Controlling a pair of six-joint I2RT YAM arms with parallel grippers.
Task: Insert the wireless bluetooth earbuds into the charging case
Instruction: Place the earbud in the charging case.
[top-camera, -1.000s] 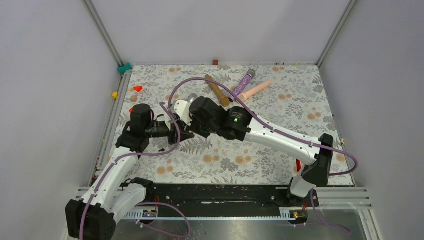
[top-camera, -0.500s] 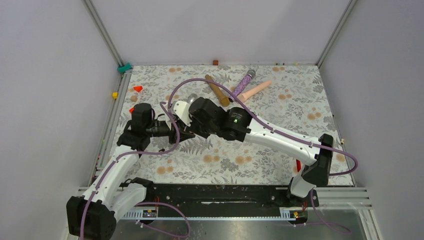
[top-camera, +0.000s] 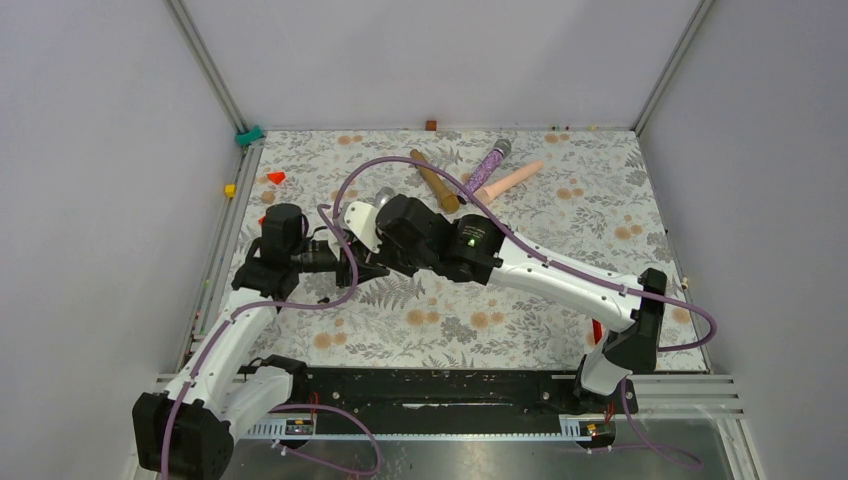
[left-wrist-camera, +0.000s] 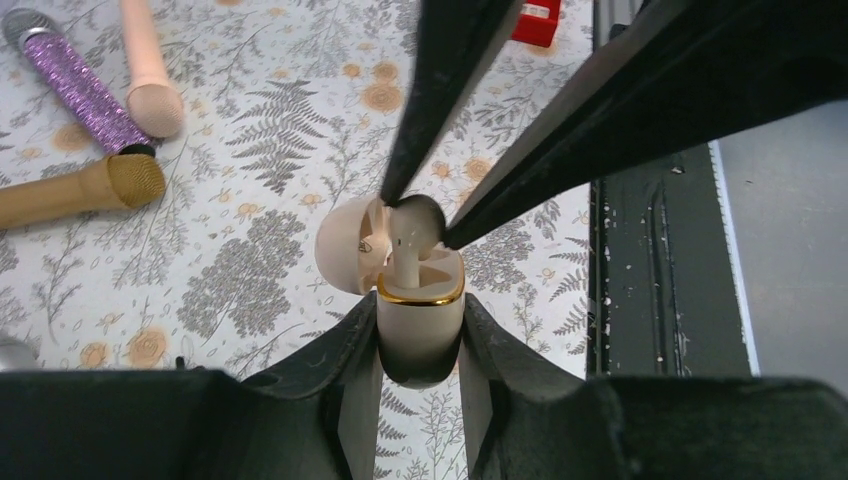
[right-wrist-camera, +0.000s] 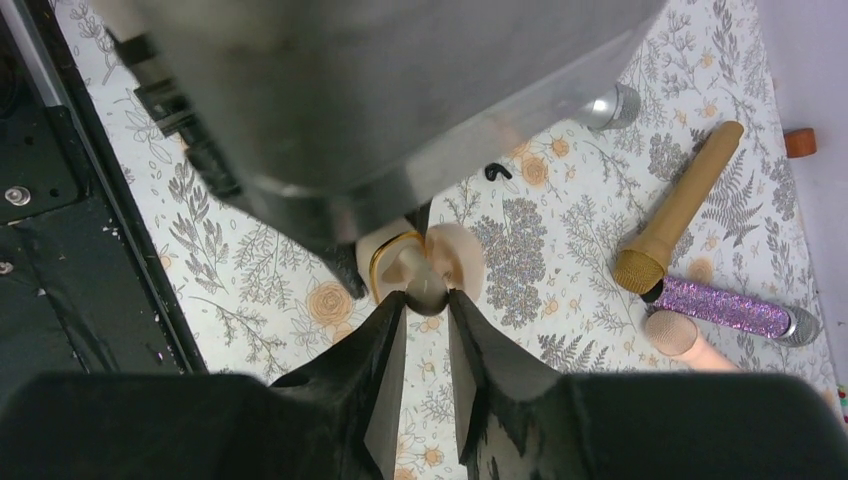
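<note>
One charging case, four microphones. The left gripper clamps it, mouth pointing toward the right gripper, which pinches one earbud.

From above, both wrists hide the charging case from me. In the left wrist view the earbud is a pale shape between the tips of the right gripper.

This is a robotics lab test cell. Plain grey wall panels framed by aluminium posts box in a table under a floral cover. Two cabled robot arms are bolted to a black rail at its near edge.
</note>
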